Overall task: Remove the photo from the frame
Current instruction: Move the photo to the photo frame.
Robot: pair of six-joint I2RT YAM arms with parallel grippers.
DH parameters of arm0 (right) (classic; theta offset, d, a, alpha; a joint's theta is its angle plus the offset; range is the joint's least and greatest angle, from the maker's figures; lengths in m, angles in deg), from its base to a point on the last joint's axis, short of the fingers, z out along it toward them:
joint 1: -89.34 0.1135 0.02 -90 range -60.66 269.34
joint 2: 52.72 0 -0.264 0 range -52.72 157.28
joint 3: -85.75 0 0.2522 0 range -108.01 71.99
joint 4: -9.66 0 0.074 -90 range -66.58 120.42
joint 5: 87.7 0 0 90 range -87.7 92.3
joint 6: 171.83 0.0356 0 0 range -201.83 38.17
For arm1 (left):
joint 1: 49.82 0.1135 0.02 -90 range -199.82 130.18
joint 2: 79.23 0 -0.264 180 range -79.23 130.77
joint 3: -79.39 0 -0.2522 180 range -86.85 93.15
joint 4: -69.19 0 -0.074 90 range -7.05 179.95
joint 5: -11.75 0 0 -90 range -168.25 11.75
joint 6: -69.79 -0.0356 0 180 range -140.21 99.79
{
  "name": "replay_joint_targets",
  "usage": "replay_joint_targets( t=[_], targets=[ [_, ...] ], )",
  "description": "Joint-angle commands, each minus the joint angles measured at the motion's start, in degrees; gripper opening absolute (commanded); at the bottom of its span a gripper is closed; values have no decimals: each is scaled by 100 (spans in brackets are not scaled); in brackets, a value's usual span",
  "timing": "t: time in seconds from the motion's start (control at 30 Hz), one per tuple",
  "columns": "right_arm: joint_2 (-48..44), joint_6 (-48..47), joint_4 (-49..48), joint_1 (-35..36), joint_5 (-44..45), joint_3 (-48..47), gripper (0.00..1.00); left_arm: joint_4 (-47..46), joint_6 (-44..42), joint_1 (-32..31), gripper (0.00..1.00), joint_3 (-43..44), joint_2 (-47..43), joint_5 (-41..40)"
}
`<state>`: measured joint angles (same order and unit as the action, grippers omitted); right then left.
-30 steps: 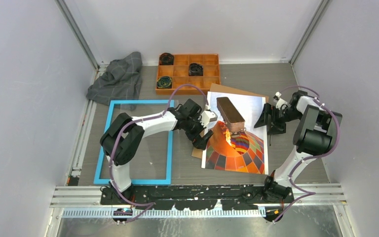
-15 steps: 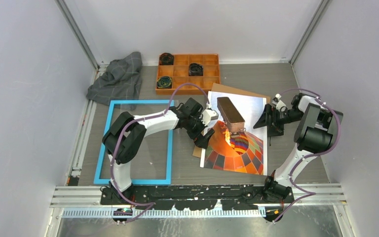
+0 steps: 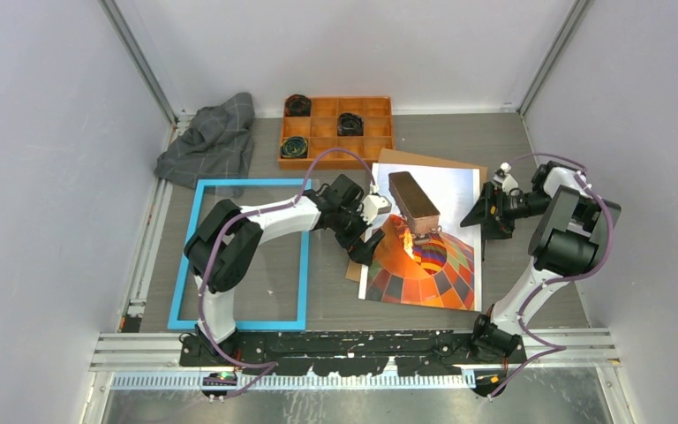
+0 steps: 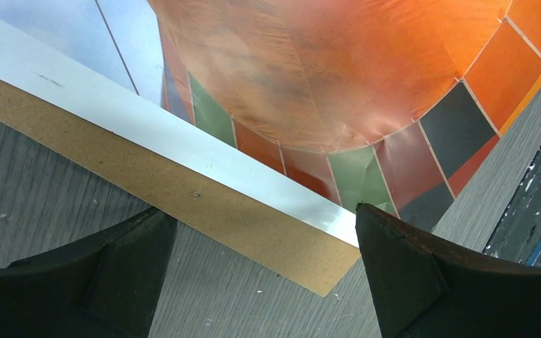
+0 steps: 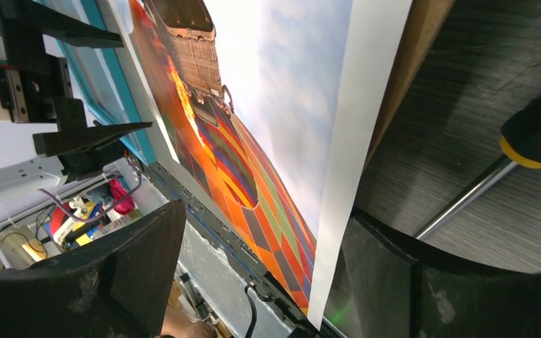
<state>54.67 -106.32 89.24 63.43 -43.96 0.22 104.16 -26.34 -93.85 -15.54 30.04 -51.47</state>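
Observation:
The photo [image 3: 424, 252], an orange checkered balloon on pale sky, lies flat on the brown backing board [image 3: 397, 159] right of centre. The blue frame [image 3: 185, 256] lies apart at the left, with no photo in it. My left gripper [image 3: 364, 240] is open and empty at the photo's left edge. In the left wrist view its fingers [image 4: 98, 282] flank the board's corner [image 4: 268, 232] below the photo [image 4: 338, 84]. My right gripper [image 3: 487, 215] is open at the photo's right edge. In the right wrist view its jaws straddle the white border of the photo [image 5: 282, 105].
An orange compartment tray [image 3: 380, 132] with dark rolls stands at the back. A grey cloth [image 3: 212, 137] lies back left. A screwdriver [image 5: 535, 134] lies on the table right of the board. Grey walls close in both sides.
My right gripper has drawn slightly to the right along the photo's right edge. My left gripper has edged a little toward the photo. Photo and frame have not moved.

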Motion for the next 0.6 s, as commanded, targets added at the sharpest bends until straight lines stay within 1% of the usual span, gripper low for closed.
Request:
replay_joint_targets(
  t=[0.0,0.27,0.43,0.57],
  targets=[
    [-364,-359,689,25,-468,-285,83,-31,33,-44,100,23,282,71],
    [-510,189,153,16,177,-111,84,-25,42,-44,100,23,289,81],
    [-464,216,189,16,178,-113,84,-29,42,-44,100,23,282,81],
    [-381,59,329,16,-57,-162,84,-25,46,-44,100,23,285,92]
  ],
)
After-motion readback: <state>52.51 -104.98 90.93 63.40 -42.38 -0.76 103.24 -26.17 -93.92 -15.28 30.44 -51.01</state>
